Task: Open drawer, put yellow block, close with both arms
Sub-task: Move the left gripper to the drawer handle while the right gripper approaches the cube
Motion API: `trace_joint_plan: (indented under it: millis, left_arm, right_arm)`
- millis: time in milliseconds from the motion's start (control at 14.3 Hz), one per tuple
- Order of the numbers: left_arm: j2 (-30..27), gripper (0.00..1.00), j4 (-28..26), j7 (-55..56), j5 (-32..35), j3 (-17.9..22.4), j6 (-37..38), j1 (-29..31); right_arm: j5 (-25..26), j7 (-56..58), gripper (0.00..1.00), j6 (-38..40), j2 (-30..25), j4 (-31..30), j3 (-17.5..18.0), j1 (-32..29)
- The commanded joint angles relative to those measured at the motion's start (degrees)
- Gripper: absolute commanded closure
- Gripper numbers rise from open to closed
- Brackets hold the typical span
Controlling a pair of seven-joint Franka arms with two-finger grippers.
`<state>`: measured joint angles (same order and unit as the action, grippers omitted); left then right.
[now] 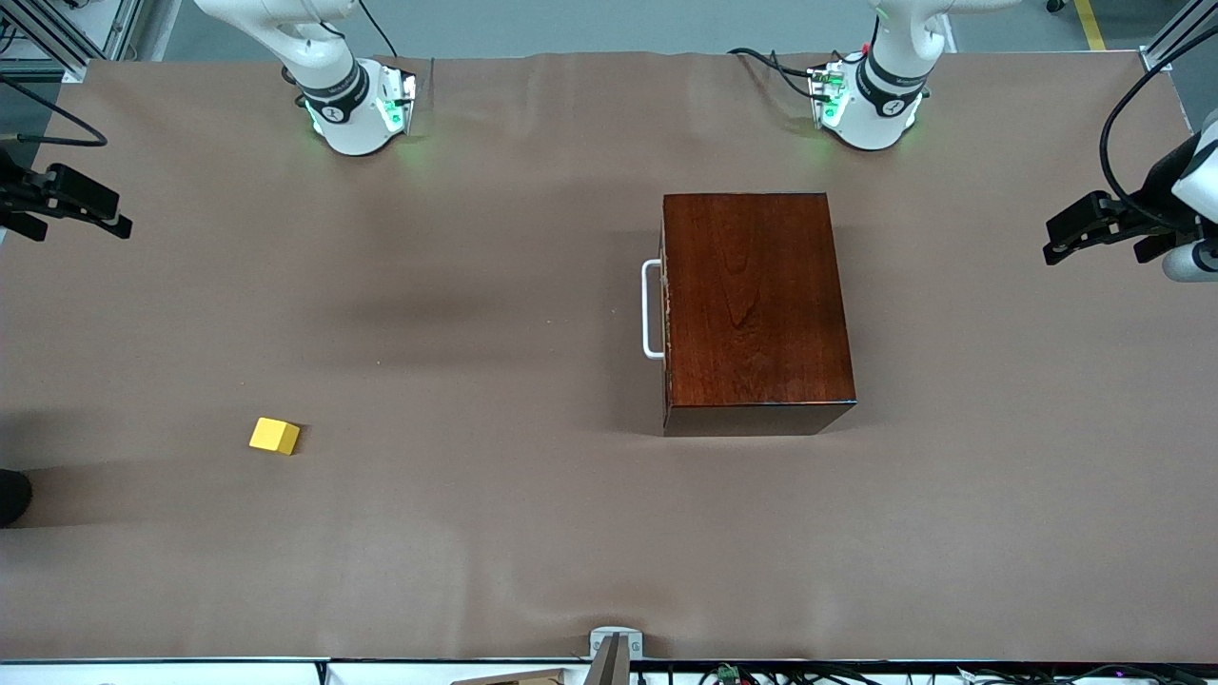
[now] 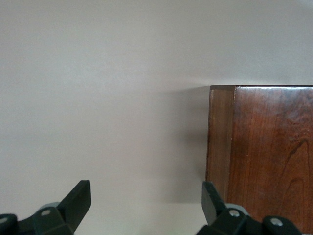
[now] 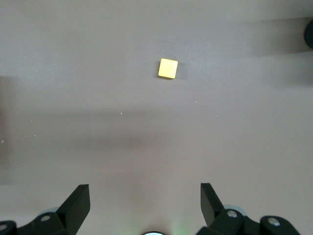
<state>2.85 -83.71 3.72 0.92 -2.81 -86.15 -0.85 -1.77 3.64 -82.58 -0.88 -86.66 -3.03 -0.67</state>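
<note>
The dark reddish-brown wooden box (image 1: 752, 304) stands at the left arm's end of the table. Its drawer is shut, and its white bar handle (image 1: 651, 309) faces the right arm's end. The yellow block (image 1: 274, 436) lies alone on the table, toward the right arm's end and nearer the front camera than the box. My left gripper (image 1: 1061, 240) is open and empty, high up beside the box; its wrist view (image 2: 146, 200) shows a box corner (image 2: 264, 147). My right gripper (image 1: 105, 217) is open and empty, high up; its wrist view (image 3: 145, 203) shows the block (image 3: 168, 68) below.
A brown cover (image 1: 457, 285) spreads over the whole table. A dark round object (image 1: 11, 495) sits at the table's edge at the right arm's end, near the block. A small grey mount (image 1: 614, 652) stands at the edge nearest the front camera.
</note>
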Motion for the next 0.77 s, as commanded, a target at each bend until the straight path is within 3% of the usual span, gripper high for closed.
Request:
trace_joint_plan:
  millis: [0,491,701]
  left_arm:
    - [-0.5,0.0,-0.6,0.2,-0.7,0.2,-0.1,0.0]
    - [-0.2,0.0,-0.1,0.3,-0.7,0.2,-0.2,-0.4]
    - [0.1,0.0,-0.1,0.2,-3.9,0.0,-0.3,-1.2]
  right_arm:
    - [0.4,-0.5,0.0,1.0,0.8,1.7,0.1,-0.1]
    - [0.4,-0.5,0.0,1.0,0.8,1.7,0.1,0.1]
    - [0.4,-0.5,0.0,1.0,0.8,1.7,0.1,0.1]
